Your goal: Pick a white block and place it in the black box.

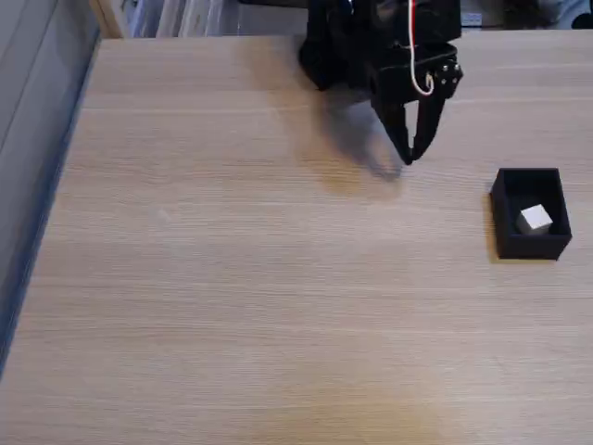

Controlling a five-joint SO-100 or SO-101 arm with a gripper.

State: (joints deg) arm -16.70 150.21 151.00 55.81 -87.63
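In the fixed view, the box sits at the right edge of the frame, a little above mid-height, flat on the bench. The block lies inside it, resting on the box floor near the middle, slightly turned against the walls. It looks dropped in rather than set square, which fits a release from above. By this picture the placing step seems done.

The claw hangs in the upper middle-right of the frame, up and to the left of the box and well apart from it. Its two fingers taper down to a point where the tips meet or nearly meet, pressed together with nothing between them. It hangs close over the bench with its shadow just beside it. Being empty and clear of the box, it appears to stand in a retreat or rest pose, so that the arm does not knock the thin walls.

The rest of the bench is plain pale wood.
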